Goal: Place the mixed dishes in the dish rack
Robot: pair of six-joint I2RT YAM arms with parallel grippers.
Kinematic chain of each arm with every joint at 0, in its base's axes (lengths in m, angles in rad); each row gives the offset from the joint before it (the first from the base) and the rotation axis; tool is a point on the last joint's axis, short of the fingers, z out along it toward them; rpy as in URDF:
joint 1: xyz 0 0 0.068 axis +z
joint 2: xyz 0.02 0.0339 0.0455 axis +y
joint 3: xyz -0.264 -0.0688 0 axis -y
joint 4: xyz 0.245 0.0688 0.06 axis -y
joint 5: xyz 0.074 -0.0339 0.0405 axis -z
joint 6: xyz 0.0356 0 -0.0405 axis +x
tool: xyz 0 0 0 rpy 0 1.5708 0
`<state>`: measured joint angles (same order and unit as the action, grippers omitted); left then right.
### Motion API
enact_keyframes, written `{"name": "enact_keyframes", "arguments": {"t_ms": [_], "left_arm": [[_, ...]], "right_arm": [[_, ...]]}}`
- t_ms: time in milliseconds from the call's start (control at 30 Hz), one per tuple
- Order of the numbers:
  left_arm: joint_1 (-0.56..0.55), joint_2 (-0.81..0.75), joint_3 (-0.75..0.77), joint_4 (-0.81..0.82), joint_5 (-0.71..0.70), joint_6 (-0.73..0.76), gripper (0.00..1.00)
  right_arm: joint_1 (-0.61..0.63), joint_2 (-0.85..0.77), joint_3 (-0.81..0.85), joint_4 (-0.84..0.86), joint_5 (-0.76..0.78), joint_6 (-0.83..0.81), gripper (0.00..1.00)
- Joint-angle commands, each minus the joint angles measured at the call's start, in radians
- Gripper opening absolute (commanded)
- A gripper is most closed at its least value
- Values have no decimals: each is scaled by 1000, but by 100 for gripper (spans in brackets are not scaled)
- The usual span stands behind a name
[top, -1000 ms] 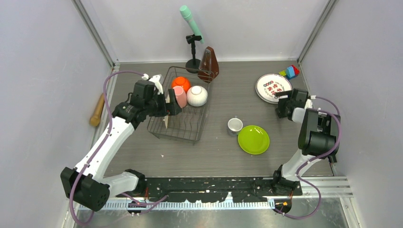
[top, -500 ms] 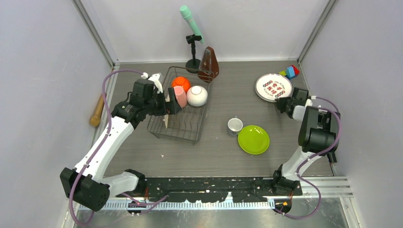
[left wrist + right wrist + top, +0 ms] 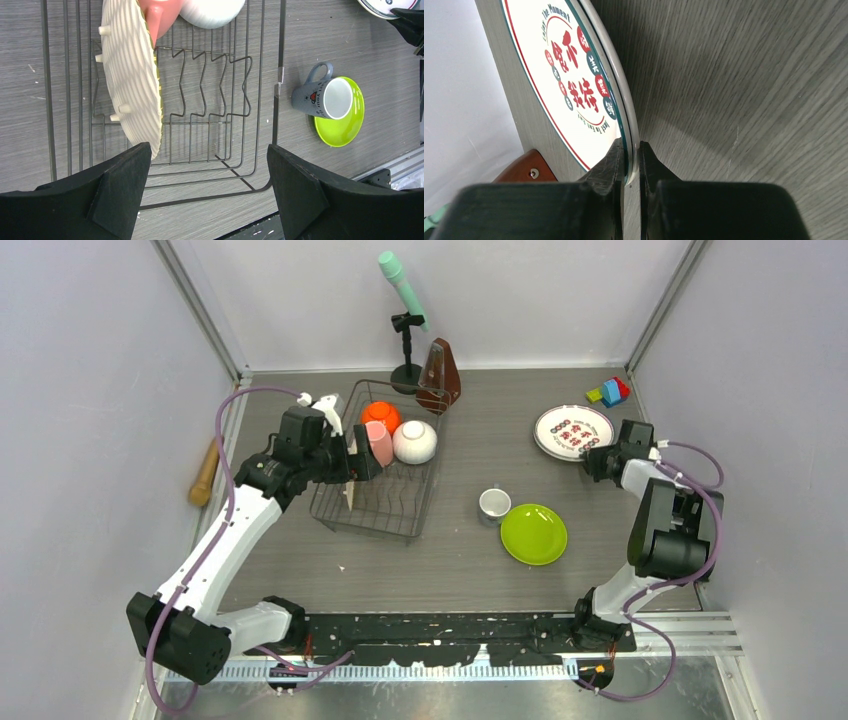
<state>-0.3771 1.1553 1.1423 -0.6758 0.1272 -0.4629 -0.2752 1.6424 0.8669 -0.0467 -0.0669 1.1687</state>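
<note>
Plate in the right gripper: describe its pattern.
White plate with red and green characters inside a thin red ring; right wrist view shows it best.

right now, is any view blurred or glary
Top external: evenly lit and sharp, small glare spots on the lime-green plate. Left wrist: dish rack wires crisp, its fingers dark and featureless. Right wrist: white plate lettering readable, fingers in front slightly soft.

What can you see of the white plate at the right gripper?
The white plate is round and glossy, with a red line inside the rim and red and green characters on its face. It sits face up at the far right of the table. The right gripper is shut on its near rim.
</note>
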Motion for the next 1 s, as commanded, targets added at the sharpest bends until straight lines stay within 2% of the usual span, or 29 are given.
{"name": "enact_keyframes", "arguments": {"t_ms": [0, 167, 333, 500, 800, 833, 867, 933, 967], "left_arm": [[6, -5, 28, 9, 6, 18, 89], [6, -14, 23, 13, 21, 17, 89], [6, -25, 13, 23, 26, 9, 89], [6, -36, 6, 20, 29, 1, 89], [6, -74, -12, 5, 17, 8, 89], [6, -78, -16, 3, 13, 11, 89], [6, -82, -17, 1, 10, 13, 89], [6, -86, -19, 0, 8, 20, 89], [6, -87, -19, -2, 9, 23, 89]], "right_arm": [[1, -31, 77, -136, -5, -47, 2], [2, 5, 129, -260, 18, -60, 8], [1, 62, 163, -341, 25, -68, 1], [1, 84, 155, -341, 3, -94, 11], [1, 71, 146, -331, -20, -104, 21], [2, 73, 144, -326, -25, -103, 25], [1, 72, 143, -323, -32, -102, 39], [1, 68, 139, -320, -37, -97, 55], [1, 67, 138, -320, -37, -97, 57]]}}
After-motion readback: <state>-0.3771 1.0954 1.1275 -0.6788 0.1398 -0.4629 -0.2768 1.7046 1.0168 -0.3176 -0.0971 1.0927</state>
